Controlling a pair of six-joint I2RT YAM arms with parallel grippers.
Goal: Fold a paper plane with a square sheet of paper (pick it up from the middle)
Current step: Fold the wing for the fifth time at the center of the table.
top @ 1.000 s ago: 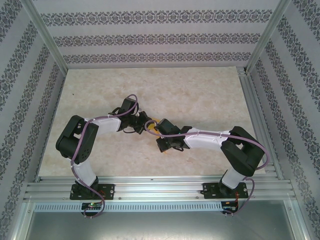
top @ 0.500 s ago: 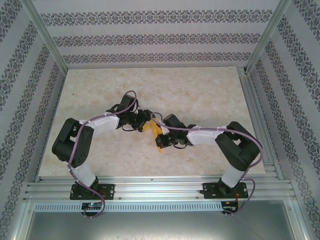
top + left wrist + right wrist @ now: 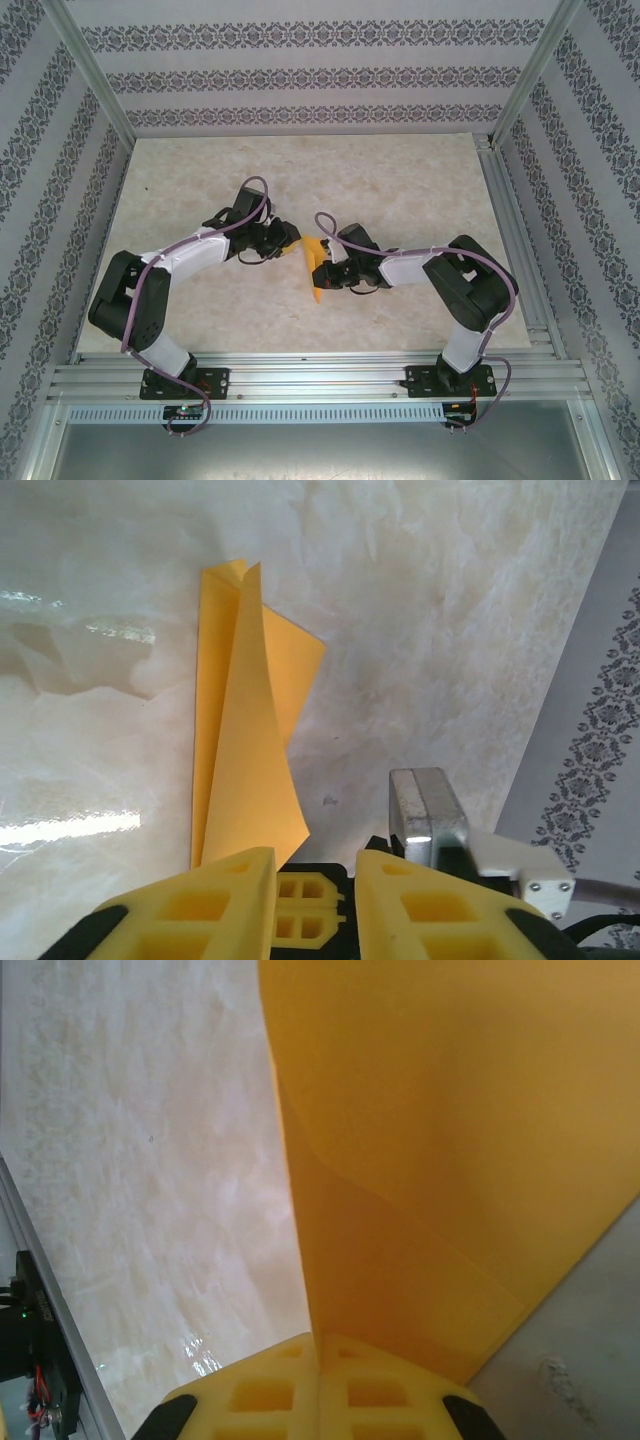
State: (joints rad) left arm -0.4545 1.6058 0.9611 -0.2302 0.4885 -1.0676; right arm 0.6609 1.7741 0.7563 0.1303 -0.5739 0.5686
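The orange-yellow sheet of paper [image 3: 314, 262] is folded into a long narrow shape, with one flap standing up from the table. My right gripper [image 3: 330, 272] is shut on its edge. In the right wrist view the paper [image 3: 450, 1140] runs straight out from between the closed fingertips of the gripper [image 3: 320, 1344]. My left gripper [image 3: 291, 236] is open just left of the paper. In the left wrist view the paper [image 3: 245, 720] lies ahead and to the left of the open left gripper [image 3: 316, 872], with nothing between the fingers.
The table [image 3: 400, 180] is pale marble-patterned, with aluminium rails at the near edge [image 3: 320, 378] and patterned walls on three sides. My right gripper's wrist camera shows beyond my left gripper's right finger.
The two grippers have drawn apart. The left one moved up and left off the paper, and the paper shows more fully in the right gripper's hold.
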